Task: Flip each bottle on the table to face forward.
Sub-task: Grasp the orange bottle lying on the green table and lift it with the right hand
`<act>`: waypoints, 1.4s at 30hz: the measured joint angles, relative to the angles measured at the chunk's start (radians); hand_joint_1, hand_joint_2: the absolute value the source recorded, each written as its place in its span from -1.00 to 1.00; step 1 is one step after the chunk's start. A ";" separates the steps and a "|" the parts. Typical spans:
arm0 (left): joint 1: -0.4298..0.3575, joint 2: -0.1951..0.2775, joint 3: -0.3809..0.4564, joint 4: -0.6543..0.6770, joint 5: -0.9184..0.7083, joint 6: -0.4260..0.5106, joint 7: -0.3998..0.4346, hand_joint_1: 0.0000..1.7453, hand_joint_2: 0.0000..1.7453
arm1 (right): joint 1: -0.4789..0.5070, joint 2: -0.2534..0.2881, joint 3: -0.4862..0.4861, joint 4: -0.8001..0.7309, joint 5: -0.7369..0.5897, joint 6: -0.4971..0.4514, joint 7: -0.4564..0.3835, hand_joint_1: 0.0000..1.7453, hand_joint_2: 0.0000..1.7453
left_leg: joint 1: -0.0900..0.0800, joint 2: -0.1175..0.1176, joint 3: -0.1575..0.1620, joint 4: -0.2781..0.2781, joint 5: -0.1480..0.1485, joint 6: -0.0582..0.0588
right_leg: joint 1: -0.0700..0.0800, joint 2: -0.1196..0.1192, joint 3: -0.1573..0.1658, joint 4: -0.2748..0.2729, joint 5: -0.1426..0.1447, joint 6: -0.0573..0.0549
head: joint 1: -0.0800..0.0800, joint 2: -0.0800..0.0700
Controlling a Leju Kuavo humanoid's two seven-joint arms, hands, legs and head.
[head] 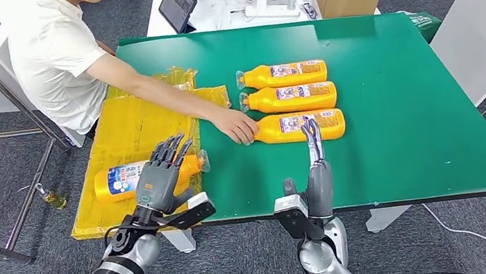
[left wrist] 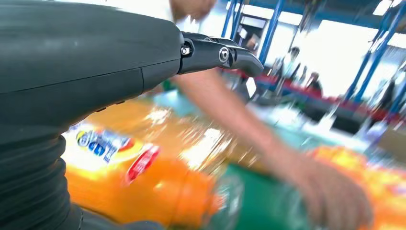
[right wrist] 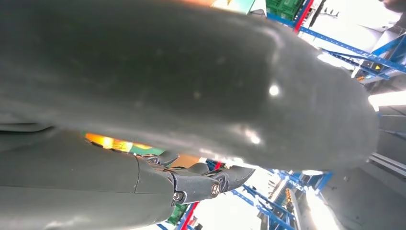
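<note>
Three orange bottles lie side by side on the green table (head: pixel 395 90): far bottle (head: pixel 285 74), middle bottle (head: pixel 291 97), near bottle (head: pixel 302 127). A fourth bottle (head: pixel 123 179) lies on yellow wrapping (head: pixel 127 130), under the spread fingers (head: pixel 168 149) of the left hand (head: pixel 161 178), which holds nothing. The right hand (head: pixel 314 170) points its straight, close-set fingers upward, fingertips high above the table. A person's hand (head: pixel 237 125) touches the near bottle's neck end.
</note>
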State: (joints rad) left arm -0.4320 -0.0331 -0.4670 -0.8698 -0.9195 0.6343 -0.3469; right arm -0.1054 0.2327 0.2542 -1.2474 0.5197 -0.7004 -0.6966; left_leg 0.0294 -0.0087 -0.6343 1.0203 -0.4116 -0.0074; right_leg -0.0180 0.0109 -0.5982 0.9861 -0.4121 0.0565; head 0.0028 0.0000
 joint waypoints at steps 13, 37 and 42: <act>0.186 -0.011 -0.054 -0.360 0.237 -0.038 -0.131 -1.00 1.00 | 0.009 0.006 -0.134 0.010 0.479 0.000 0.004 -1.00 -0.50 | 0.000 0.000 0.000 0.000 0.000 0.000 | 0.000 0.000 0.000 0.000 0.000 0.000 | 0.000 0.000; 0.354 -0.036 -0.098 -0.605 0.519 -0.153 -0.197 -1.00 1.00 | -0.090 -0.184 -0.311 0.210 0.905 -0.001 0.298 -1.00 1.00 | -0.002 -0.002 -0.001 0.000 0.000 0.001 | -0.002 -0.003 0.000 0.000 0.000 0.001 | 0.000 0.000; 0.345 -0.036 -0.098 -0.605 0.520 -0.159 -0.201 -1.00 1.00 | -0.123 -0.203 -0.283 0.249 0.907 -0.001 0.315 -1.00 1.00 | -0.002 -0.002 -0.001 0.000 0.000 0.001 | -0.002 -0.003 0.000 0.000 0.000 0.001 | 0.000 0.000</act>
State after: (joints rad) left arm -0.0867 -0.0687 -0.5654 -1.4746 -0.3999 0.4750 -0.5478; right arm -0.2287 0.0296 -0.0283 -0.9983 1.4265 -0.7012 -0.3812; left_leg 0.0273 -0.0106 -0.6357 1.0203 -0.4115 -0.0064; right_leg -0.0203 0.0083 -0.5984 0.9857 -0.4120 0.0570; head 0.0023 0.0000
